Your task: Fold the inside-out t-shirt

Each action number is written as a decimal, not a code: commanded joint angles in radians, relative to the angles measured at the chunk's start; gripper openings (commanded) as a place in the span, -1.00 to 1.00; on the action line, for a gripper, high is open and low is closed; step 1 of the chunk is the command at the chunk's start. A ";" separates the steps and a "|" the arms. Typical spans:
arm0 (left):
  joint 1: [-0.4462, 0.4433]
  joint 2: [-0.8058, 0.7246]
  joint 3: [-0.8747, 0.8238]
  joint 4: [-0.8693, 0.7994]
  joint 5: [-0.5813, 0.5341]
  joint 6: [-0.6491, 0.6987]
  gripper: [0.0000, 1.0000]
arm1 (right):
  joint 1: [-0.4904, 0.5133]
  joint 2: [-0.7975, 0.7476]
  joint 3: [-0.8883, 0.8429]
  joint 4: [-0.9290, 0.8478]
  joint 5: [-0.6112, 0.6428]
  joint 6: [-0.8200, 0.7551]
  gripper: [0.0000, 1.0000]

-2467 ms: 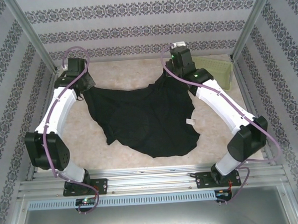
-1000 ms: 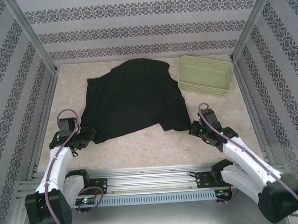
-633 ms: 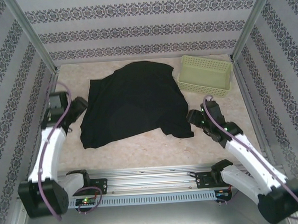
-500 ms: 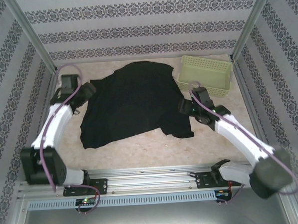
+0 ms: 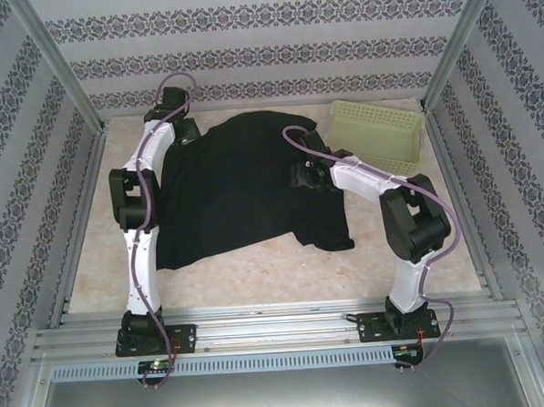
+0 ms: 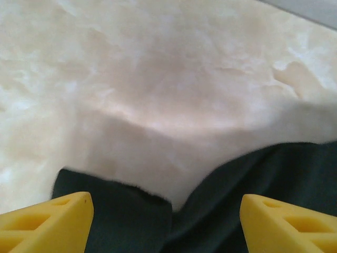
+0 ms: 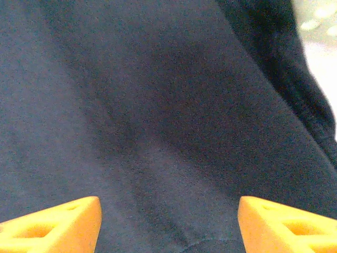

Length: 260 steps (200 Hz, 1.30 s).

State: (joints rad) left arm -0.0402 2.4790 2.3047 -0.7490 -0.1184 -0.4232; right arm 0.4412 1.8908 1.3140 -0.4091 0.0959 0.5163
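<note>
The inside-out t-shirt (image 5: 244, 187) lies spread out, black and rumpled, on the middle of the table. My left gripper (image 5: 184, 128) hovers at the shirt's far left corner. In the left wrist view its yellow fingertips (image 6: 47, 216) stand wide apart over a notch in the shirt's edge (image 6: 116, 211), nothing between them. My right gripper (image 5: 300, 175) is over the shirt's right side. In the right wrist view that gripper (image 7: 168, 224) is open above plain black fabric (image 7: 158, 105), holding nothing.
A pale green perforated basket (image 5: 378, 136) stands at the far right, close to the right arm's elbow. Bare marbled table (image 5: 257, 273) runs along the near edge and the left side. Patterned walls and metal posts enclose the space.
Both arms have swung from the shirt's near corners toward its far part. Both grippers have opened and let the shirt go; it now lies flat.
</note>
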 commanded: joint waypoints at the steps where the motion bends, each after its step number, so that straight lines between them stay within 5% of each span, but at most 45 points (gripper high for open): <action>1: 0.010 0.099 0.166 -0.165 -0.038 0.061 0.32 | 0.002 0.028 0.024 -0.037 0.001 0.003 0.39; 29: 0.038 0.141 0.215 -0.210 0.016 0.025 -0.32 | 0.010 0.025 -0.025 -0.065 0.011 0.031 0.40; 67: 0.040 -0.023 -0.020 -0.095 0.090 0.005 -1.00 | 0.053 -0.039 -0.171 -0.070 -0.010 0.087 0.42; 161: 0.016 -0.814 -0.928 0.408 0.256 -0.166 -1.00 | 0.380 -0.360 -0.437 -0.133 0.032 0.255 0.41; 203: -0.099 -1.173 -1.298 0.476 0.168 -0.266 -1.00 | 0.209 -0.449 -0.271 -0.086 0.137 0.092 0.49; 260: -0.112 -1.397 -1.581 0.450 0.233 -0.242 -1.00 | 0.033 0.046 0.299 -0.174 0.097 -0.036 0.48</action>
State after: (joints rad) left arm -0.1505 1.1271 0.7982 -0.3248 0.0841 -0.6529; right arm 0.4946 1.7451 1.4326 -0.5041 0.1852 0.5598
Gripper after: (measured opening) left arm 0.042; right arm 0.743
